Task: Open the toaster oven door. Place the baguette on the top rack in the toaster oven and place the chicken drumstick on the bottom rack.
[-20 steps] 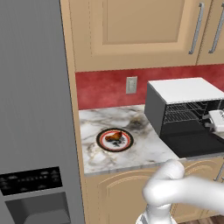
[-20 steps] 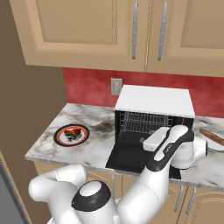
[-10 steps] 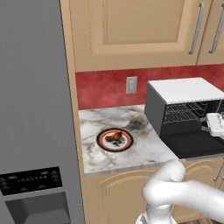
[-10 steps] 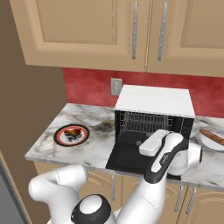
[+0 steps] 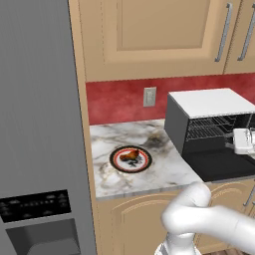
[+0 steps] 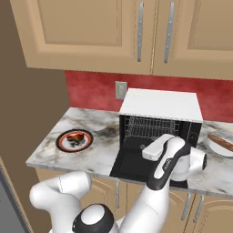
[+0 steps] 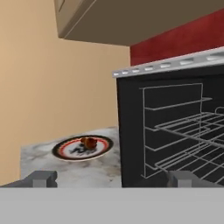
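The toaster oven (image 5: 208, 102) (image 6: 160, 105) stands black with a white top, and the toaster oven door (image 6: 133, 160) lies folded down flat. Inside, the top rack (image 7: 192, 120) and the bottom rack (image 7: 189, 155) are bare wire. My gripper (image 5: 238, 142) (image 6: 144, 149) hovers over the open door in front of the cavity, open and holding nothing, with its tips (image 7: 111, 178) set wide apart. The chicken drumstick (image 5: 130, 156) (image 7: 89, 142) lies on a red-rimmed plate (image 6: 74, 139) left of the oven. The baguette (image 6: 221, 142) rests on a plate right of the oven.
A grey fridge (image 5: 37, 124) walls off the left end of the marble counter (image 5: 104, 144). Wall cabinets (image 6: 136, 34) hang above, in front of a red backsplash with an outlet (image 6: 120, 90). My own arm (image 6: 170, 166) crosses in front of the open door.
My hand has eased slightly down and back from the oven mouth over the open door. The jaws stay wide open; the food has not moved.
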Controlling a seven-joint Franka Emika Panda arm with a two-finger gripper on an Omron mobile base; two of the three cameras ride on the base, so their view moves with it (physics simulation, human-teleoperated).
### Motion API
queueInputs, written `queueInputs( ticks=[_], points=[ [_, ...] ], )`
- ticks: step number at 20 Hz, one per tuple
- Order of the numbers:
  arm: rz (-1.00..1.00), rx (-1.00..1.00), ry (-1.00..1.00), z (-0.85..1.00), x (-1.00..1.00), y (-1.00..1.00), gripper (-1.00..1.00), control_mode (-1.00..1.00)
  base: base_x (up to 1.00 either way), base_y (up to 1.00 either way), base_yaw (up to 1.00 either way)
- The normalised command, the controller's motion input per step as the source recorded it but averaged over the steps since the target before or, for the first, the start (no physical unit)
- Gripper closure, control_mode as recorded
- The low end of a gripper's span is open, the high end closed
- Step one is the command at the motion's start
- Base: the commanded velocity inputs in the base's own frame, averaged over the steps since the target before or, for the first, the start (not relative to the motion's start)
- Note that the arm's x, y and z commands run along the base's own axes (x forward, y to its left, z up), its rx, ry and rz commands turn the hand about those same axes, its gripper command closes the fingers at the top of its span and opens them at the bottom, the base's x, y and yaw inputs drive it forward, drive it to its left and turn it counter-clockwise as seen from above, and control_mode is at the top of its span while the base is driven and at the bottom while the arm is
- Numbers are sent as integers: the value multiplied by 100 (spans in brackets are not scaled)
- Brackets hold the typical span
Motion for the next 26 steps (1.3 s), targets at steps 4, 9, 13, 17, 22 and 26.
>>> queueInputs(
  ticks=[4, 9, 13, 17, 22, 26],
  points=[
    [0, 1, 0, -13, 54, -1, -100, -100, 0, 0, 0],
    [0, 2, 0, -36, 33, -3, -100, -100, 0, 0, 0],
    [0, 1, 0, -45, 16, 0, -100, -100, 0, 0, 0],
    [0, 2, 0, -26, 31, -1, -100, -100, 0, 0, 0],
    [0, 1, 0, -1, 33, -6, -100, -100, 0, 0, 0],
    [0, 0, 0, -1, 34, -23, -100, -100, 0, 0, 0]
  ],
)
